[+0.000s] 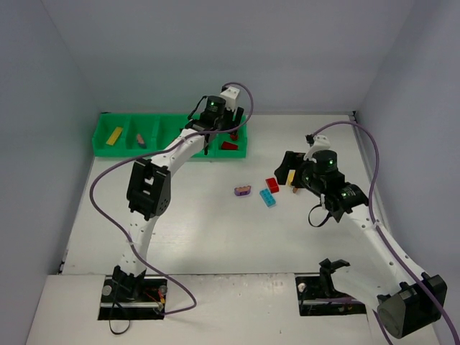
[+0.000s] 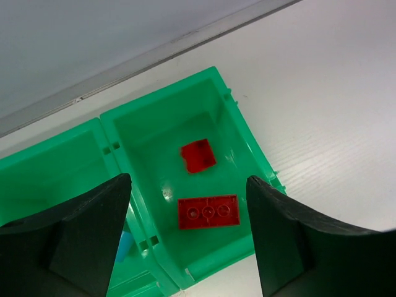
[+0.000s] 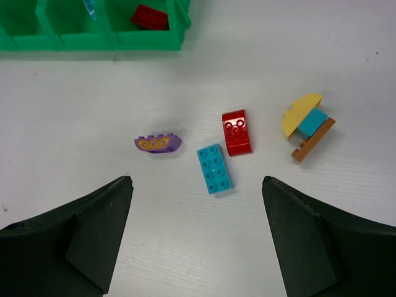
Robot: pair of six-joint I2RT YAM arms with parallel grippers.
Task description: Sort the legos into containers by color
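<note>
Left claw spread wide, gripping nothing, poised over the right-end compartment of the green tray. A long red brick and a small red piece lie on that compartment's floor. Right claw likewise open and empty above the table, where a purple brick, cyan brick, rounded red brick and yellow-cyan-brown cluster sit loose.
</note>
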